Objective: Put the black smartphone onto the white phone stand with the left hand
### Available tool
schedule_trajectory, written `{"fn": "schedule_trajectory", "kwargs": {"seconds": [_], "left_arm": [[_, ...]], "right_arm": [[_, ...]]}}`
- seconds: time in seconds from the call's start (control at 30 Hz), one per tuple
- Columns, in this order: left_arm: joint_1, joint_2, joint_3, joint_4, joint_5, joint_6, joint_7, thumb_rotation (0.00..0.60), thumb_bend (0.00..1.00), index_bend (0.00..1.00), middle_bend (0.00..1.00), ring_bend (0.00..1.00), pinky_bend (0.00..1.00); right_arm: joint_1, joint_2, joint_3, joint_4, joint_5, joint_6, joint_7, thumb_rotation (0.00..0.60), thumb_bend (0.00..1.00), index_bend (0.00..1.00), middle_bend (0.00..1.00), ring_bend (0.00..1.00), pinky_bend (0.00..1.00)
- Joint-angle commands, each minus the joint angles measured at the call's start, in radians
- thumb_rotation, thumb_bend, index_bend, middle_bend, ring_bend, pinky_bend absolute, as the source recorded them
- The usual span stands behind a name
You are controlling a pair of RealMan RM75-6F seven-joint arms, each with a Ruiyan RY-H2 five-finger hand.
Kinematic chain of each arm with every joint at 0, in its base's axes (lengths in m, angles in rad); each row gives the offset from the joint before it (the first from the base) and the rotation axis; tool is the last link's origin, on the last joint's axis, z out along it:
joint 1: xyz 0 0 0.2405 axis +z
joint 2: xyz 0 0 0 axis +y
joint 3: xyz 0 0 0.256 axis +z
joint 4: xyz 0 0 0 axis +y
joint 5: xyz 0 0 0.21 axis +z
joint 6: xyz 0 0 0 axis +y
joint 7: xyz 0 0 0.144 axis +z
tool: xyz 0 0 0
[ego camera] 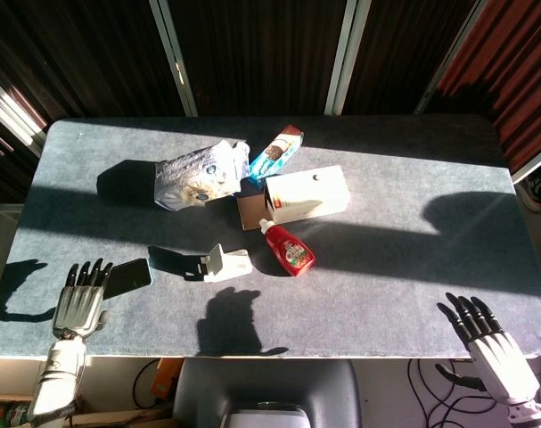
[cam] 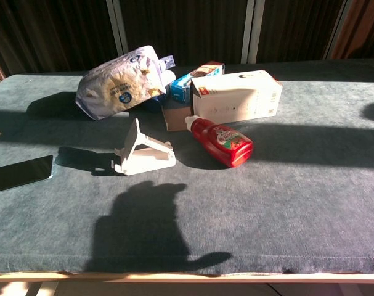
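The black smartphone lies flat on the grey table near its front left edge. The white phone stand sits to the phone's right, nothing on it. In the head view my left hand hovers over the phone's left end with its fingers spread and holding nothing. My right hand is off the table's front right corner, fingers apart and empty. Only a bit of my left hand shows in the chest view.
To the right of the stand lies a red bottle, and behind them lie a white carton, a brown box, a blue packet and a crumpled white bag. The table's front edge runs close to both hands.
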Motion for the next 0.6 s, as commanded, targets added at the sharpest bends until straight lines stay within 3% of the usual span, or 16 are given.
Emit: {"fn": "schedule_trajectory", "kwargs": {"seconds": [0.03, 0.17, 0.6], "left_arm": [[-0.128, -0.14, -0.104, 0.034, -0.272, 0.031, 0.199, 0.6, 0.28, 0.0, 0.02, 0.0, 0.11], [-0.185, -0.191, -0.12, 0.087, -0.381, 0.045, 0.246, 0.6, 0.27, 0.0, 0.04, 0.0, 0.12], [-0.292, -0.292, -0.135, 0.255, -0.557, 0.083, 0.303, 0.6, 0.27, 0.03, 0.13, 0.01, 0.17]], "right_arm": [[-0.002, 0.005, 0.011, -0.001, -0.005, -0.015, 0.009, 0.6, 0.32, 0.0, 0.0, 0.0, 0.0], [-0.01, 0.011, 0.025, -0.001, -0.014, -0.026, 0.019, 0.6, 0.32, 0.0, 0.0, 0.0, 0.0], [-0.03, 0.027, 0.054, 0.001, -0.043, -0.05, 0.045, 0.6, 0.32, 0.0, 0.0, 0.0, 0.0]]}}
